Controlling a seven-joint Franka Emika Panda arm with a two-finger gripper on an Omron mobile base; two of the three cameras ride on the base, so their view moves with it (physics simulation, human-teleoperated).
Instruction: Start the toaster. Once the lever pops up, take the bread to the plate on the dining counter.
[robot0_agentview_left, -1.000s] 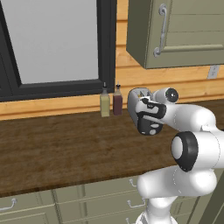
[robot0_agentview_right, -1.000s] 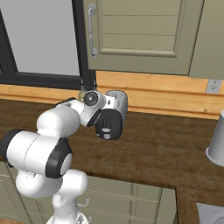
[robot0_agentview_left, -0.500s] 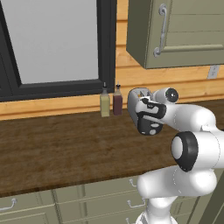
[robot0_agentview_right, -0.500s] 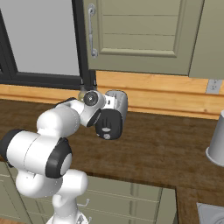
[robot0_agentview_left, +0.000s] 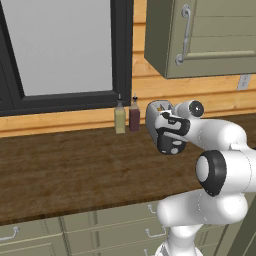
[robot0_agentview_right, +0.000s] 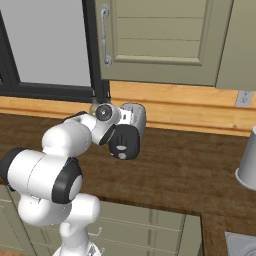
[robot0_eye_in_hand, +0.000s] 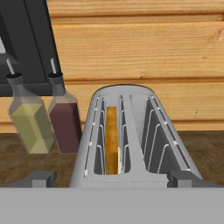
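1. Nothing shifted since the earlier frames: arm, toaster and both bottles sit exactly as before in both base views.

2. Left base view:
   - Toaster (robot0_agentview_left: 154, 114) standing on the wood-topped counter (robot0_agentview_left: 75, 165) against the plank wall, mostly hidden behind the robot's wrist; a yellow-tan speck visible at its top.
   - Yellow-green oil bottle (robot0_agentview_left: 120, 118) and dark red bottle (robot0_agentview_left: 134, 115) just left of the toaster, side by side, upright.
   - Black-framed window (robot0_agentview_left: 60, 50) above the bottles, olive wall cabinet (robot0_agentview_left: 210, 35) to the right of it.
   - Hand raised in front of the toaster; fingers not discernible from here.

3. Right base view:
   - Toaster (robot0_agentview_right: 136, 116) again partly covered by the hand, rounded silver body showing to the right of the wrist.
   - Grey cylindrical container (robot0_agentview_right: 248, 162) well apart, at the far right of the counter.

4. Hand view:
   - Looking down onto the toaster (robot0_eye_in_hand: 135, 144) from close by, two long slots running away from the camera.
   - Bread (robot0_eye_in_hand: 112, 140) sunk in the left slot, only its golden-brown edge showing; right slot showing bare wire guides.
   - Gripper (robot0_eye_in_hand: 112, 178) spread wide, one dark fingertip (robot0_eye_in_hand: 40, 178) at lower left and the other at lower right, straddling the near end of the toaster, pinching nothing.
   - Bottles standing to the left of the toaster, the dark red one nearly touching its side.
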